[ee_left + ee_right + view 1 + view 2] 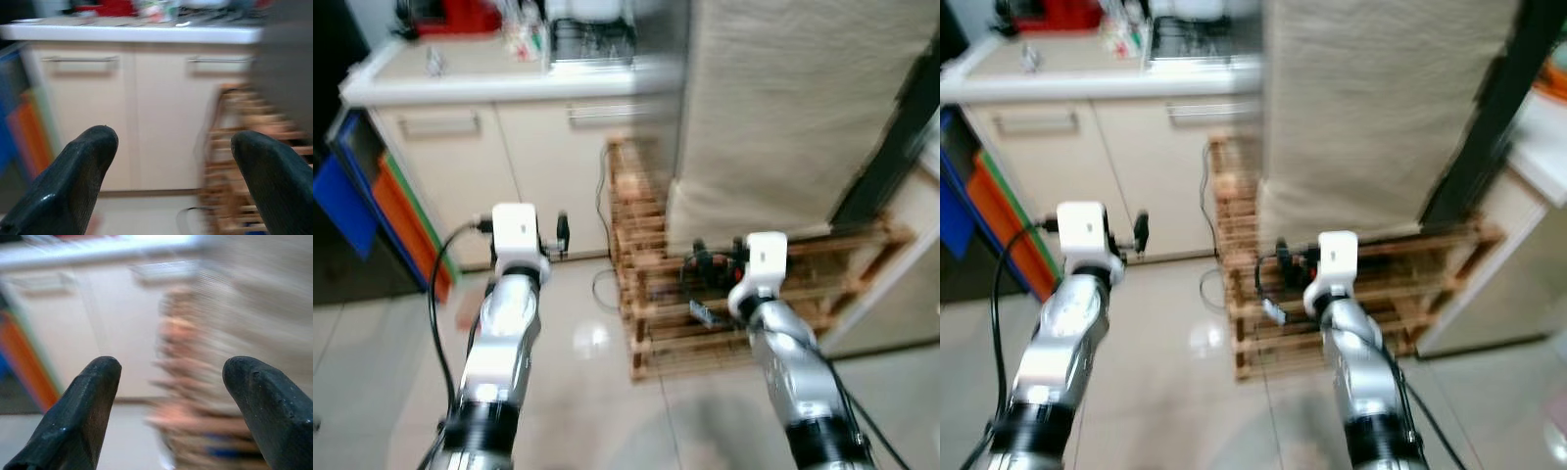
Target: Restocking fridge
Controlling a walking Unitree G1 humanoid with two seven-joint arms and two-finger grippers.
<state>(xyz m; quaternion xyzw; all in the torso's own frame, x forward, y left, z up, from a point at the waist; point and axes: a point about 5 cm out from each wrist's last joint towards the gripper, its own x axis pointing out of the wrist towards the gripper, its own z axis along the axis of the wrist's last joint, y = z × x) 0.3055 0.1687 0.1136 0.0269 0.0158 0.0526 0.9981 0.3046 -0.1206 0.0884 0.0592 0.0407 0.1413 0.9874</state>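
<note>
While both silver arms reach forward at about the same height, the left pincer [175,143] stands wide open with nothing between its black fingers [80,176], and the right pincer [169,366] is spread just as wide and holds nothing. Both wrist views are blurred.

Ahead of the right pincer, a tall block draped in beige cloth [783,108] stands upright, its long axis vertical – whether it is the fridge cannot be told, since the cloth hides its front. It stands behind a tiered wooden rack [651,304] whose slats run out to the left of it. The right pincer hovers over the rack's front part, near the block's foot but apart from it; some black cabling [705,262] lies on the slats just there.

The left pincer points at pale cabinet doors [519,162] under a white counter [499,86]. On the counter sit a red appliance [460,15] and a gas hob [592,41]. Blue and orange boards [372,201] lean at the far left. Glossy tiled floor [578,392] lies open between the arms, bounded by the cabinets ahead and the rack's edge on the right.
</note>
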